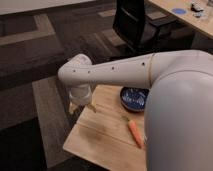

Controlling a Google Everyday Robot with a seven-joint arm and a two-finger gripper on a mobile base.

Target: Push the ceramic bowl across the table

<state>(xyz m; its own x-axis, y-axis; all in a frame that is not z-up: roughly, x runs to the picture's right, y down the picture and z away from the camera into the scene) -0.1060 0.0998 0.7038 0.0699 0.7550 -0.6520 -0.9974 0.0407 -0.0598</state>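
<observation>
**Gripper**: hung from the arm's wrist over the left edge of the worktop, near the far-left corner. It is partly open. Nothing is seen to be held.

**Bowl**: dark blue, patterned. It is set upright by the far edge, well apart from the gripper and partly hidden behind the arm.

**Carrot**: laid just nearer than the bowl, toward the right side, apart from it.

**Step judged:** approach. No contact with the bowl has been made.

**Hazards noted:**
- The bowl could be sent over the far edge if it is pushed that way, since little worktop is left there.
- The carrot could be swept along or off the near edge if the bowl is driven toward it.
- The bowl could be tipped or spun aside if it is struck high on the rim or off-centre.
- Contact could be misjudged because the bowl is screened by the arm.
</observation>
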